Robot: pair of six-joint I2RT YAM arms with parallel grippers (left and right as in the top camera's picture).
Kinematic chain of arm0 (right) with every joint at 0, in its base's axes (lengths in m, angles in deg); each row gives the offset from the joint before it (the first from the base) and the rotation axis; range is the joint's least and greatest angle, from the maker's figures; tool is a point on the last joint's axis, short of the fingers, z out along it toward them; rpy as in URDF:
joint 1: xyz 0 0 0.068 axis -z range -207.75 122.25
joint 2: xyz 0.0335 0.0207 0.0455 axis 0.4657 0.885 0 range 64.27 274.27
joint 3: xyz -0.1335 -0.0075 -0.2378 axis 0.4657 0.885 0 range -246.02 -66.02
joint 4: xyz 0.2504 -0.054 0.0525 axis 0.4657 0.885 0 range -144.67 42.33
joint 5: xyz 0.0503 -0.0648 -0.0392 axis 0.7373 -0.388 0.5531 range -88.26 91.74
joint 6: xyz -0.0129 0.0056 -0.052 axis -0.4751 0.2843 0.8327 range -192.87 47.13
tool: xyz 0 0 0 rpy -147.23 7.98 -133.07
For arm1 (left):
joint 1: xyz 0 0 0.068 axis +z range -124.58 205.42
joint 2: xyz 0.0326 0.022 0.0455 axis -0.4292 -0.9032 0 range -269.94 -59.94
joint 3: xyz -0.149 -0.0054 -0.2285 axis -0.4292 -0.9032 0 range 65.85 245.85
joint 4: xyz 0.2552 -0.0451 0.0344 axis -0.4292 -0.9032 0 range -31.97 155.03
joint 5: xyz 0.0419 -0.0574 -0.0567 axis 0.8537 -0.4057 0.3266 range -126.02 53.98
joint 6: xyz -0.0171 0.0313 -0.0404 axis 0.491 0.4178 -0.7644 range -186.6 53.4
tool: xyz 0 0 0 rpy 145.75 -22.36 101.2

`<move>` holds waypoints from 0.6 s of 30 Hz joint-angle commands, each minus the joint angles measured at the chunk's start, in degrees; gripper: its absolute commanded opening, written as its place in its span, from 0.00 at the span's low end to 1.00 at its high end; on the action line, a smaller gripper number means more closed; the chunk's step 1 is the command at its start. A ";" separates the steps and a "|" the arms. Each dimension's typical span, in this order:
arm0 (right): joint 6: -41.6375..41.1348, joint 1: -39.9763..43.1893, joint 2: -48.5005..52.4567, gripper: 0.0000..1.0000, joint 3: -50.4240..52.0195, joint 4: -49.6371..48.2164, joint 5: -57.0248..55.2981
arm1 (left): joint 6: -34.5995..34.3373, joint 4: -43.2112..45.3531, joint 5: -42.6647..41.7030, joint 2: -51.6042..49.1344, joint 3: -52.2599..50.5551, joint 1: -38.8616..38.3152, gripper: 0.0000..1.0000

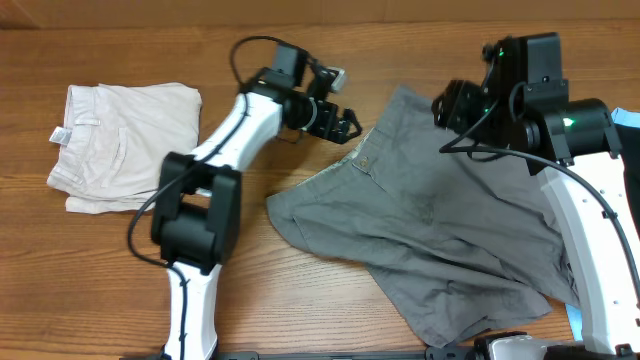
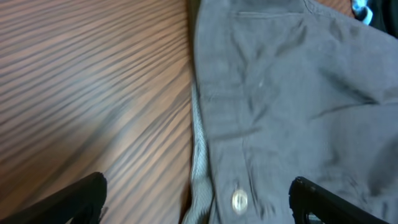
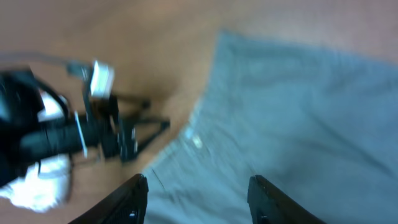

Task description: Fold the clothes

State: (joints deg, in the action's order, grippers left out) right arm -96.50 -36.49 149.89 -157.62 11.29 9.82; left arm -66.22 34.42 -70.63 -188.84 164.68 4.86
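The grey shorts (image 1: 440,230) lie spread and rumpled on the right half of the table, waistband and button (image 1: 364,162) toward the upper left. My left gripper (image 1: 348,125) is open just above the waistband edge; in the left wrist view its fingers (image 2: 199,199) straddle the waistband and the button (image 2: 239,200). My right gripper (image 1: 450,105) is open and empty above the shorts' upper part. In the blurred right wrist view the open fingers (image 3: 198,198) hang over the grey cloth (image 3: 298,112), with the left arm (image 3: 74,134) to the left.
Folded cream shorts (image 1: 120,145) with a white tag lie at the far left of the wooden table (image 1: 300,300). The left arm's base stands at the front left, the right arm's body at the right edge over the shorts.
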 commanded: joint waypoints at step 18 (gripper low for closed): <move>0.94 -0.20 -0.02 0.47 -0.28 3.76 -0.57 | -3.91 4.55 3.19 -10.01 1.20 -5.73 0.52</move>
State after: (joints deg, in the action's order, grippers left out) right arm -95.94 -36.49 150.16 -157.59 15.20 9.82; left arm -68.95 40.78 -64.78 -195.25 165.99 -0.69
